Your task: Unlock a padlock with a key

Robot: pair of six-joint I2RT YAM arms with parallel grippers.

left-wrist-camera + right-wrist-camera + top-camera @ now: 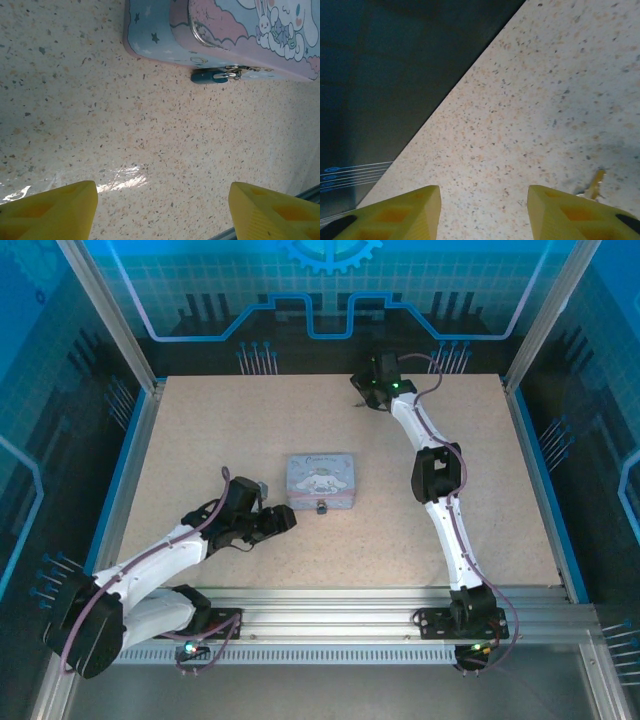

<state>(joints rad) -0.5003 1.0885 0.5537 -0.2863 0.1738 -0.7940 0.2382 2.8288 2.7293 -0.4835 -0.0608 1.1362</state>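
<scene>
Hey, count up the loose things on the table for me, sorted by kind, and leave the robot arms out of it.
Tin: 1, pale blue with a cartoon print
Padlock: 1, hanging at the tin's front latch
Key: 1, a small brassy sliver, probably the key; detail too fine to tell
Total: 3

You've got a speckled beige table (pixel 200 440) w/ a pale-blue cartoon tin (pixel 320 480) lying flat approx. mid-table. The padlock (pixel 215 76) hangs off the tin's near-side clasp & rests on the tabletop. Near the far edge the key (pixel 594 184), a thin yellowish sliver, lies on the surface.
</scene>
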